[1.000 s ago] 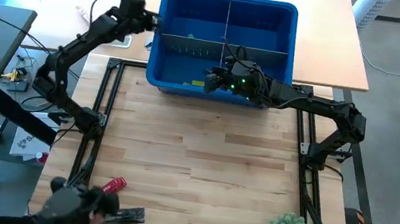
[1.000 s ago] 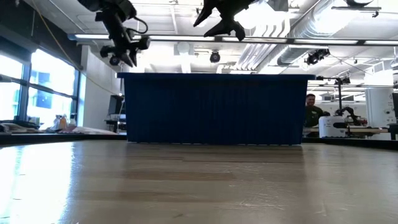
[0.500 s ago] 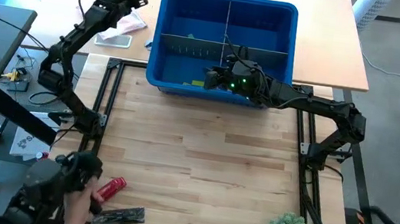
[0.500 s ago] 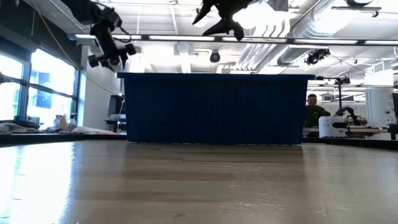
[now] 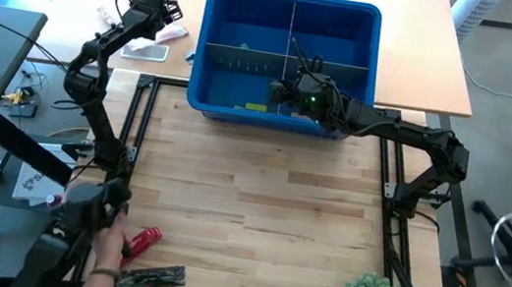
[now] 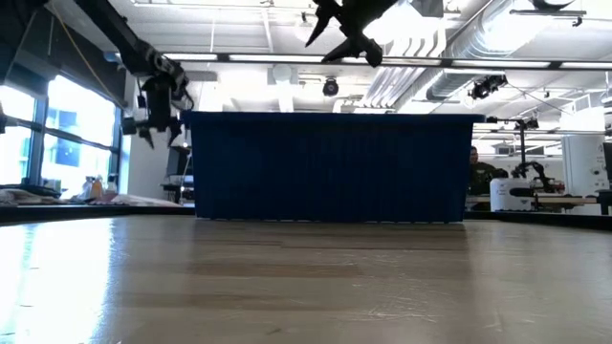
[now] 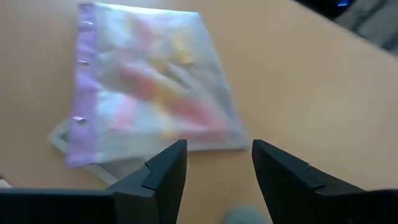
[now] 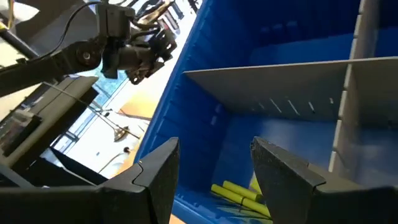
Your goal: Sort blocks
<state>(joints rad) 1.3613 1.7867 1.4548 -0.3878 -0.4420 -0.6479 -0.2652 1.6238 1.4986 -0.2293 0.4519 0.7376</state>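
Left wrist view: the left claw [image 7: 214,168] stands released, its two dark fingers [image 7: 165,174] apart with nothing between them, hanging over a clear plastic pouch [image 7: 149,93] with a purple edge that lies on the tan bench [image 7: 311,93]. In the high view this claw [image 5: 158,4] sits to the left of the blue bin [image 5: 211,48], outside it, above the pouch [image 5: 146,35].

The right claw [image 8: 214,162] is likewise released and empty. In the high view it [image 5: 282,93] hangs over the near half of the bin, close to the centre divider [image 5: 291,29]. Beyond its fingers, lime yellow-green blocks [image 8: 239,193] lie on the floor of the bin's near left compartment; the high view shows them [image 5: 254,107] against the near wall, with another [image 5: 244,47] in the far left compartment.

At the near left edge of the bench, a person's hand [image 5: 107,243] is beside a red cylindrical tool [image 5: 141,241].
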